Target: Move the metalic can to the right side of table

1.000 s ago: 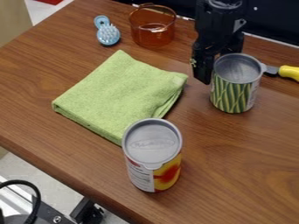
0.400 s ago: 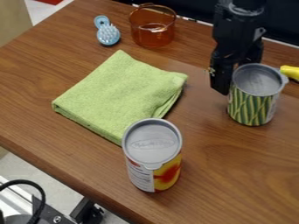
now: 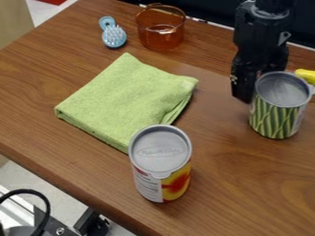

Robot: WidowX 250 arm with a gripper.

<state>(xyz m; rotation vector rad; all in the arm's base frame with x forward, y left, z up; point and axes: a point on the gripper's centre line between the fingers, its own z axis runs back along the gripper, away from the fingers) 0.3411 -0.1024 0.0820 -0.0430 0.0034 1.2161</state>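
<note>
The green-striped metal can stands upright at the right of the camera view, and my pincer is right up against its far left side. I cannot tell from here whether I am gripping the can or only shoving it along, nor whether its base quite touches the bench. I judge that I am in the carrying-over step, with most of it done. Next I should ease the can a little farther right if more is wanted, see that it sits flat, then draw back without dragging it. The yellow handle lies just behind the can in this view, so a careless swing that way could knock it.

Farther out, the folded green cloth lies to the can's left, and the tall canister with the grey lid stands nearer the camera. Beyond the cloth are the amber pot and the blue brush.

Against the earlier frames, the can and I have gone together to the right and a bit toward the camera, less in the latest stretch than in the one before. The cloth, canister, pot and brush have kept their places
</note>
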